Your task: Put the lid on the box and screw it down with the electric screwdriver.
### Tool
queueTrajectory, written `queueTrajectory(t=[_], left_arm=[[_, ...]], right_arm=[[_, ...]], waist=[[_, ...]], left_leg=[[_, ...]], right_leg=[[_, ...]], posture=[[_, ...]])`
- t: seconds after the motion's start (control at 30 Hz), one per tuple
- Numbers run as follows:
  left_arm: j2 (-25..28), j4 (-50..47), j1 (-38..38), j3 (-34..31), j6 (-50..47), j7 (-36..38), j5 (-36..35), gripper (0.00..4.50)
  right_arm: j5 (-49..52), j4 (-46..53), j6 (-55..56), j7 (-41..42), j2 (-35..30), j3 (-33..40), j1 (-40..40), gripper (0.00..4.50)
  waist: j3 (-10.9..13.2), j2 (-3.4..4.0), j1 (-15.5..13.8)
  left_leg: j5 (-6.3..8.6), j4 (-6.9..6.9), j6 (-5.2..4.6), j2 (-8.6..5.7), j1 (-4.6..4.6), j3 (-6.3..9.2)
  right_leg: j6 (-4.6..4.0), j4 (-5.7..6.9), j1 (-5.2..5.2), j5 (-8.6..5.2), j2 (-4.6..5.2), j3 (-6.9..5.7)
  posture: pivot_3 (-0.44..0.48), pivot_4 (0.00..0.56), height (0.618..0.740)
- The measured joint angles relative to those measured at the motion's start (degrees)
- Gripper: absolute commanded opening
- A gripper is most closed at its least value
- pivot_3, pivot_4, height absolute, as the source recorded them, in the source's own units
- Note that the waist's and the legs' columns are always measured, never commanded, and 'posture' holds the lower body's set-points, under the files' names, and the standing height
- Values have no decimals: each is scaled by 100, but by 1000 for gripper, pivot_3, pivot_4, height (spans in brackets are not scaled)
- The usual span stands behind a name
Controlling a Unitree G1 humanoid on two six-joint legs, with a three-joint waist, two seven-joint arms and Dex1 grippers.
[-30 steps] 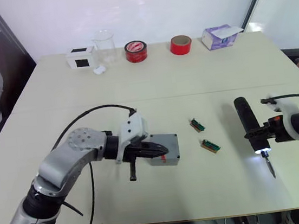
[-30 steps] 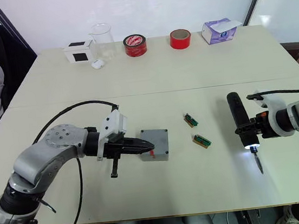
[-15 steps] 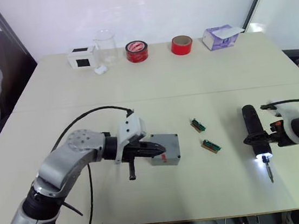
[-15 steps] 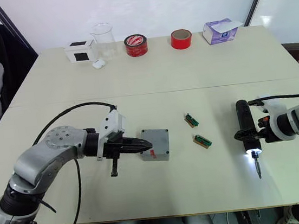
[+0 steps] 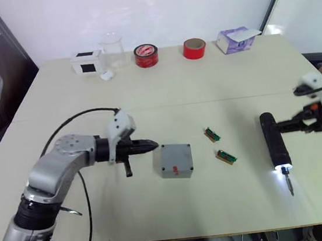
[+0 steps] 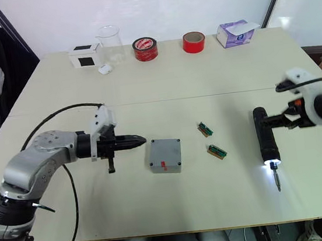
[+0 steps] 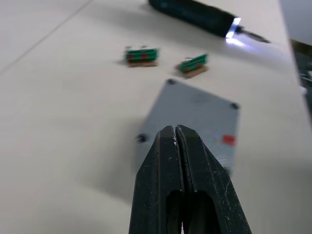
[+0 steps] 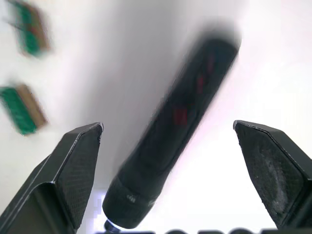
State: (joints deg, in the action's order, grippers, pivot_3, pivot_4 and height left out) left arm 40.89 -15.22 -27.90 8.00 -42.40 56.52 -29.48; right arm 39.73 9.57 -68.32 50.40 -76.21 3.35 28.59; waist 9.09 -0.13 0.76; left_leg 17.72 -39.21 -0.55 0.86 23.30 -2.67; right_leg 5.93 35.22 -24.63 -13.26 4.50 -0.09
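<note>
Both of our tools have just drawn back. Our left tool (image 6: pixel 138 139), fingers pressed together and holding nothing, now sits just beside the small square grey box (image 6: pixel 165 155), whose flat grey lid (image 7: pixel 200 119) lies on top with corner screw holes showing. Our right tool (image 8: pixel 168 139), spread wide and empty, has released the long black electric screwdriver (image 6: pixel 264 138), which now lies on the pale worktop (image 6: pixel 203 80), its tip light glowing. We judge the screwing finished.
</note>
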Motion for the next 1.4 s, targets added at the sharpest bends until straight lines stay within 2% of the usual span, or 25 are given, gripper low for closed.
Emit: queueTrajectory(t=[0.1, 0.2, 0.3, 0.57, 0.73, 0.83, 0.97, 1.03, 1.2, 1.4], left_arm=[[-2, 141, 80, 134, 188, -30, 276, 0], [0, 170, 276, 349, 307, -41, 520, 0], [-78, 159, 325, 524, 309, -114, 672, 0], [-317, -15, 417, 920, 288, -253, 922, 0], [-540, 228, 226, 1181, 438, -286, 1254, 0], [-705, 528, 36, 1278, 579, -266, 1400, 0], [-1292, 1372, -399, 1234, 901, -547, 1608, 0], [-1392, 1557, -498, 1208, 1071, -592, 1691, 0], [-1291, 1676, -484, 1206, 1203, -587, 1900, 0], [-414, 943, 100, 1170, 967, -130, 1931, 0]], right_arm=[[176, 1168, 694, 490, 344, 91, -694, 4471], [112, 1899, 1068, 602, 617, -304, -1246, 4471], [-85, 2237, 1289, 517, 991, -762, -1378, 4471], [-773, 2178, 1541, 217, 1878, -1763, -1148, 4471], [-813, 2185, 1414, 171, 2225, -1989, -991, 4471], [-798, 2200, 1297, 171, 2320, -2024, -968, 4471], [-792, 2234, 1138, 75, 2645, -2084, -934, 4471], [-777, 2251, 1087, 7, 2806, -2105, -926, 4471], [-659, 2451, 896, -41, 2734, -1964, -966, 4471], [-766, 2420, 1155, 377, 1852, -1647, -1027, 4471]], waist=[[2, -7, -35], [3, -8, -96], [3, -8, -142], [2, -9, -146], [2, -9, -151], [2, -9, -154], [2, -11, -152], [2, -11, -137], [2, -11, -141], [2, -11, -133]], left_leg=[[-1, 0, 2, 1, 2, 7], [-3, -7, 5, -4, 3, 2], [-4, -20, 8, -7, 4, 0], [-4, -44, 7, -7, 4, 5], [-4, -56, 6, -10, 4, 8], [-4, -63, 6, -11, 5, 10], [-3, -76, 6, -13, 6, 16], [-3, -76, 4, -13, 6, 16], [-2, -76, 3, -12, 2, 21], [-2, -77, 3, -5, 0, 19]], right_leg=[[5, 4, 2, -2, 2, -4], [6, 4, 3, 0, 14, -2], [7, 4, 8, 2, 16, 2], [5, 16, 16, 1, 12, 0], [6, 28, 17, 1, 12, -2], [6, 33, 19, 1, 12, -3], [6, 39, 24, 2, 12, -7], [7, 42, 24, 2, 12, -6], [8, 69, 17, 2, 12, -7], [6, 72, 16, 1, 14, -7]], posture=[[0, 150, 740], [0, 150, 740], [0, 150, 740], [0, 150, 740], [0, 150, 740], [0, 150, 740], [0, 150, 740], [0, 150, 740], [0, 150, 740], [0, 150, 740]])
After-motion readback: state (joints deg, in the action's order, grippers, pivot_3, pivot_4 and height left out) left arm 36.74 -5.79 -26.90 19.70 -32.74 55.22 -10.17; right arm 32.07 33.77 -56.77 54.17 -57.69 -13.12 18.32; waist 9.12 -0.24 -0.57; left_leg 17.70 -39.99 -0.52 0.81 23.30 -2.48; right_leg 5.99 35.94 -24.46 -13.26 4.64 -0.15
